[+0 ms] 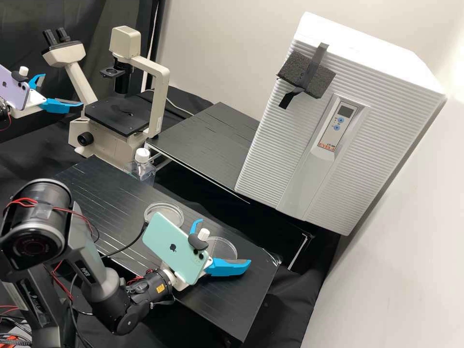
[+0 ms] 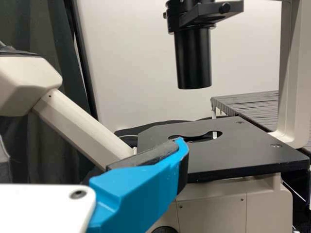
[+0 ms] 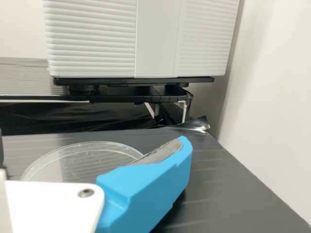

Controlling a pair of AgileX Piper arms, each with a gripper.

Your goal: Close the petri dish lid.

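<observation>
And on the black desk (image 1: 104,191), 2 clear round plastic petri dish parts: the far part (image 1: 169,211) and the near part (image 1: 225,245)! The right blue-fingered pincer (image 1: 226,241) gapes over the desk; the left blue-fingered pincer (image 1: 63,90), also spread, is off it. Too low an approach could skid the near part. Print marks the white ribbed incubator (image 1: 285,157) beyond the desk.
</observation>
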